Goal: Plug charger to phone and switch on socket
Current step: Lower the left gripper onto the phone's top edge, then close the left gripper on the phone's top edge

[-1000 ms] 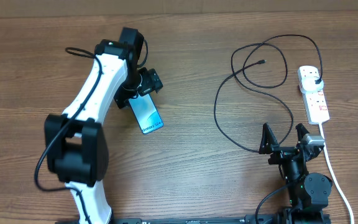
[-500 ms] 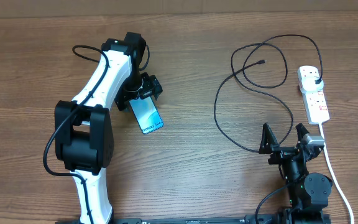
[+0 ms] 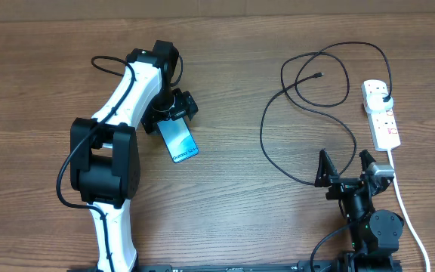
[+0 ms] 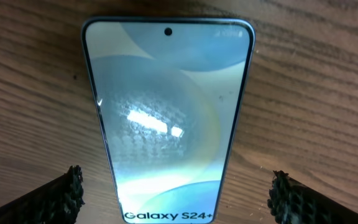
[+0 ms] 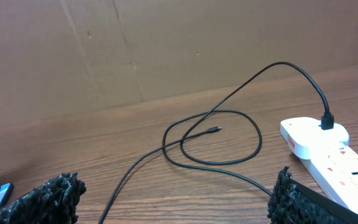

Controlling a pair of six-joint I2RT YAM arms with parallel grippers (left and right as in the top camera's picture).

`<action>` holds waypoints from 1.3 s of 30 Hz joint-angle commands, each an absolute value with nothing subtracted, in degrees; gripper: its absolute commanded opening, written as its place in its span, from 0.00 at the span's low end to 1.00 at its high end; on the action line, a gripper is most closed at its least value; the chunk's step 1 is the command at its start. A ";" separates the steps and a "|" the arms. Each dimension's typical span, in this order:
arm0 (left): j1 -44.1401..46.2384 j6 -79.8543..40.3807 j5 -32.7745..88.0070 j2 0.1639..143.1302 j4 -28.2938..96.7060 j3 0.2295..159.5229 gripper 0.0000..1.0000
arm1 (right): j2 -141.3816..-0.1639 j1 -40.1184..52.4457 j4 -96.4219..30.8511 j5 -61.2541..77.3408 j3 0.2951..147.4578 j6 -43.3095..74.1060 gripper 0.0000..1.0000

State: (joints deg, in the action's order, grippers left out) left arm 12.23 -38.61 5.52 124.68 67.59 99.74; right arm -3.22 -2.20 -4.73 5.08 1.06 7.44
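The phone point(image 3: 180, 141) lies flat on the wooden table, its light-blue screen up and its black text at the near end. My left gripper point(image 3: 171, 113) hovers open over the phone's far end. In the left wrist view the phone point(image 4: 169, 106) fills the frame, and the left gripper point(image 4: 178, 196) straddles it without touching. The charger's black cable point(image 3: 262, 128) loops across the right half, with its connector tip point(image 3: 319, 75) lying free. Its plug point(image 3: 384, 98) sits in the white socket point(image 3: 384, 121). My right gripper point(image 3: 345, 168) stands open near the front edge, holding nothing. The connector tip point(image 5: 216, 130), plug point(image 5: 327, 121) and socket point(image 5: 331, 155) show beyond the right gripper point(image 5: 174, 190).
The socket's thick white cord point(image 3: 408, 215) runs toward the front edge past the right arm's base. A cardboard wall point(image 5: 166, 50) stands behind the table. The left arm's white links point(image 3: 119, 106) reach across the left side.
The left arm's links have shifted slightly to the right while its gripper stays over the phone's far end. The right arm, cable and socket have not moved.
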 commanded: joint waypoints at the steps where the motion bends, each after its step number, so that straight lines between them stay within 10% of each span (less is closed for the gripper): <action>1: 11.92 -38.30 2.85 125.36 66.70 98.96 1.00 | -3.31 -1.93 -4.47 4.60 0.49 7.01 1.00; 39: 12.03 -35.09 7.53 125.36 59.29 88.23 1.00 | -3.31 -1.93 -4.47 4.60 0.49 6.98 1.00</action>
